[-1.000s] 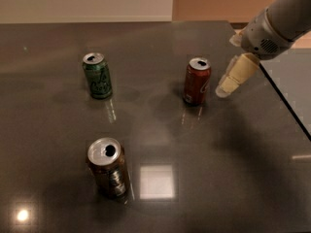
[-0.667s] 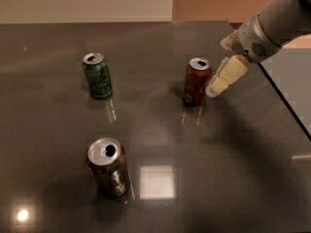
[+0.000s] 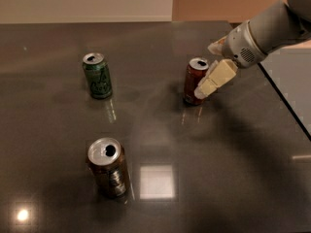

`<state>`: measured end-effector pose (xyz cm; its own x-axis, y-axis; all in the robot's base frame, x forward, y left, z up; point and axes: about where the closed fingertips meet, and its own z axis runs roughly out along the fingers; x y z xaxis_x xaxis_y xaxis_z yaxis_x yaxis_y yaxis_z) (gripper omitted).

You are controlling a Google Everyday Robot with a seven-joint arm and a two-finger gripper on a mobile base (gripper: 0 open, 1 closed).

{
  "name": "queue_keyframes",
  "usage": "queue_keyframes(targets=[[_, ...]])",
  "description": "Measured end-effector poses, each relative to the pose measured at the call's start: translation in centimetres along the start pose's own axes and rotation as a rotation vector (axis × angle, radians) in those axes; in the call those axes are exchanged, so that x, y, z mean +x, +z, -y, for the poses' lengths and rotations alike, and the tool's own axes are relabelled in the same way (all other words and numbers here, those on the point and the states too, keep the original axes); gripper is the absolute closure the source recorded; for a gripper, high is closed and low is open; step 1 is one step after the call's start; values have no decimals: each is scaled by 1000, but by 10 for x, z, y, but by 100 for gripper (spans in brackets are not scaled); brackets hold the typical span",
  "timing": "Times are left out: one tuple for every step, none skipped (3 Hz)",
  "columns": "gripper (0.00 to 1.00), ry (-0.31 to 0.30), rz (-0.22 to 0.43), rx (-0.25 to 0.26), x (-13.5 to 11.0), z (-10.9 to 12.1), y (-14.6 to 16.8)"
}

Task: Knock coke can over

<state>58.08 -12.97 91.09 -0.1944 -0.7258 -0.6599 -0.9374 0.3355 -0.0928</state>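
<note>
The coke can [image 3: 194, 81], red with a silver top, stands upright on the dark table [image 3: 228, 169] at the centre right. My gripper [image 3: 203, 92] comes in from the upper right on a grey arm. Its cream fingertips are at the can's right side, high on the body, touching or nearly touching it.
A green can [image 3: 97, 75] stands upright at the back left. A brown can with silver markings [image 3: 108, 167] stands upright at the front left. The table's right edge [image 3: 286, 101] runs diagonally beneath the arm.
The gripper has moved left and down, from a gap right of the coke can to right against its side. The can still stands upright.
</note>
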Motion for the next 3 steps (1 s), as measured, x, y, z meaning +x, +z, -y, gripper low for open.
queue_keyframes(targets=[[15, 2, 28, -12, 1, -1, 5], [38, 6, 50, -19, 1, 0, 7], [61, 10, 72, -22, 0, 1, 5]])
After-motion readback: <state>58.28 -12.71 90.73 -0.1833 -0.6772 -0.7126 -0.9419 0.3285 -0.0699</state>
